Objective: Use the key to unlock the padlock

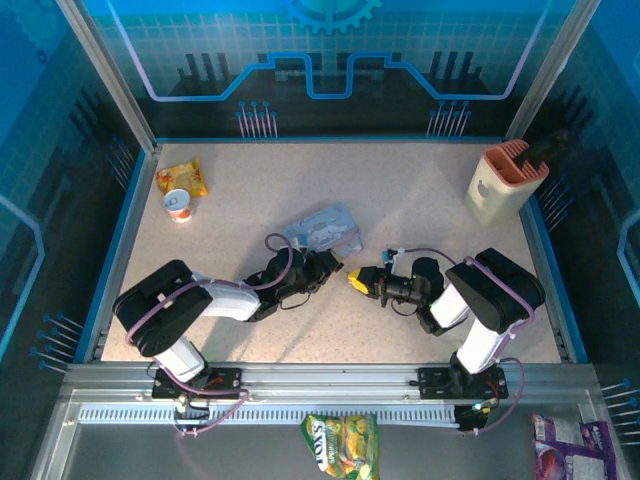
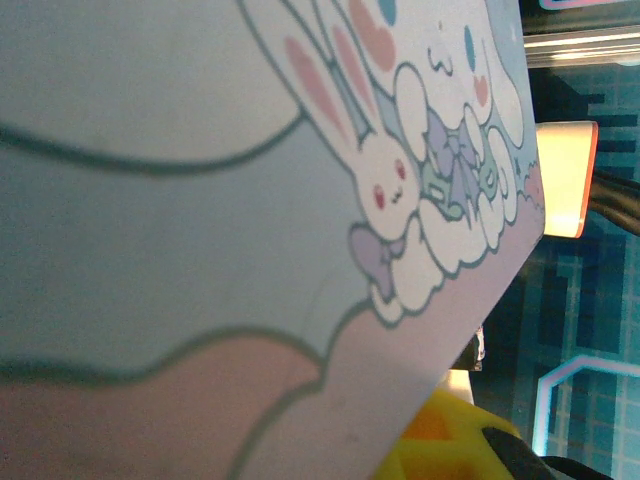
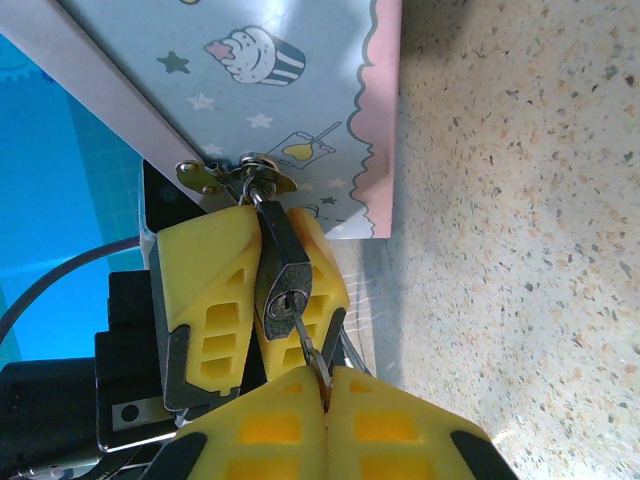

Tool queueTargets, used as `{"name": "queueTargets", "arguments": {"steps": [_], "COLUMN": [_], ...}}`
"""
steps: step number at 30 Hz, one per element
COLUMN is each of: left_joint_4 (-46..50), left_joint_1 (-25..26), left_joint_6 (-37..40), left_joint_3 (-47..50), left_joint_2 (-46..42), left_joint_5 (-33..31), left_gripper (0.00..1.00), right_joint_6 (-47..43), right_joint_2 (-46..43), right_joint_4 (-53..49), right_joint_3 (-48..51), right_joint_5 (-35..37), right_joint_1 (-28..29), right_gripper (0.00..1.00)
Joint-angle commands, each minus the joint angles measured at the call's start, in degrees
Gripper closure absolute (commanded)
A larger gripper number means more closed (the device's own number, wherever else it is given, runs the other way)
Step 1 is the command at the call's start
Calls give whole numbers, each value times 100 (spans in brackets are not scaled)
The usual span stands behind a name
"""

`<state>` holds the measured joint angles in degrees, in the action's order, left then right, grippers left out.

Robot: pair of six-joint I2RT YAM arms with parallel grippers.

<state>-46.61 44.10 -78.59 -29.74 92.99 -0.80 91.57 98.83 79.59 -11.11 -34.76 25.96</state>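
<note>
The pale blue cartoon tin (image 1: 325, 228) lies mid-table, and its printed face (image 2: 200, 200) is close up in the left wrist view. In the right wrist view the small dark padlock (image 3: 283, 270) hangs from the hasp (image 3: 250, 176) on the tin (image 3: 270, 80). My left gripper (image 3: 272, 226) is shut on the padlock, one yellow finger on each side of its body. My right gripper (image 3: 325, 378) is shut on the thin key (image 3: 313, 352), whose blade sits in the keyhole. From above, the left gripper (image 1: 326, 268) and right gripper (image 1: 358, 281) meet tip to tip, hiding the lock.
An orange-and-cream holder (image 1: 505, 180) stands at the back right. A yellow snack packet (image 1: 183, 176) and a small cup (image 1: 178, 205) lie at the back left. Blue rails (image 1: 118, 250) edge the table. A snack bag (image 1: 340, 445) lies in front of the bases.
</note>
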Motion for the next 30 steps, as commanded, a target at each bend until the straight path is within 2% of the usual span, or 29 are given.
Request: {"name": "queueTargets", "arguments": {"steps": [1, 23, 30], "left_joint_4": [-479, -586, -646], "left_joint_1": [110, 163, 165], "left_joint_6": [-184, -174, -183], "left_joint_3": [12, -40, -59], "left_joint_2": [-24, 67, 175], "left_joint_5": [115, 158, 169], "left_gripper": [96, 97, 97], "right_joint_6": [43, 369, 216], "right_joint_2": [60, 86, 163], "right_joint_4": [196, 200, 192], "right_joint_3": [-155, -331, -267], "right_joint_5": [-27, -254, -268], "right_joint_1": [15, -222, -241], "right_gripper": [100, 100, 100]}}
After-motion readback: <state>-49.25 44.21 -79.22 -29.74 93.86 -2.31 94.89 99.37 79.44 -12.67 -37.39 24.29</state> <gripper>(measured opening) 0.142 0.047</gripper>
